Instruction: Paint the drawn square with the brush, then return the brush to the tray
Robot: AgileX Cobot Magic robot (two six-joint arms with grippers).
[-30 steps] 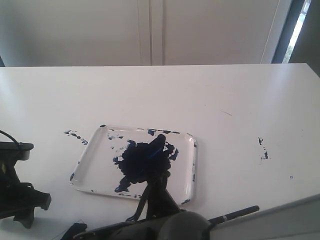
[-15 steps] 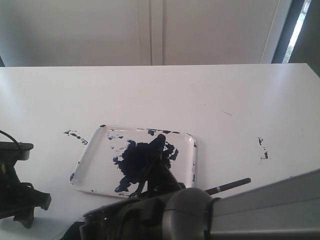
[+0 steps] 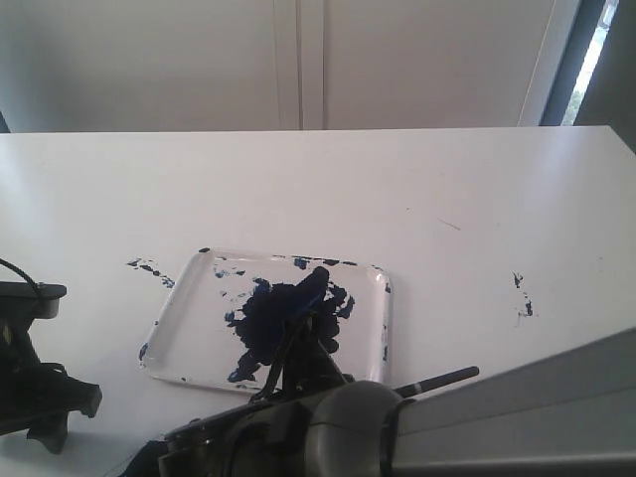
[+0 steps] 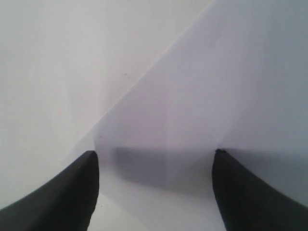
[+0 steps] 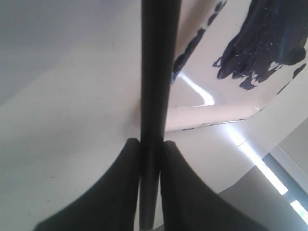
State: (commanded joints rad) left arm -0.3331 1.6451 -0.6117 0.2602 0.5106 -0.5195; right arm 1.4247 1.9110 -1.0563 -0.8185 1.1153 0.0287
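Note:
The tray (image 3: 171,320), white with a large dark blue blotch, lies on the table in front of centre. My right gripper (image 3: 303,343) hangs over its near side, shut on the black brush (image 3: 442,379). The brush is not on the blotch and the handle sticks out to the right. In the right wrist view the shaft of the brush (image 5: 156,72) runs between the closed fingers of the right gripper (image 5: 151,149), with the tray rim (image 5: 216,114) beyond. My left gripper (image 4: 156,159) is open over bare white table, also seen at the far left (image 3: 62,407). The drawn square shows in no view.
Dark blue paint specks mark the table left of the tray (image 3: 149,268) and to its right (image 3: 522,298). The grey right arm (image 3: 517,417) fills the lower right corner. A white wall stands behind the table's far edge (image 3: 318,129).
The right arm has swung in over the lower part of the view, and the brush handle's end has moved left and up. The brush is not on the blotch. The left arm has not moved.

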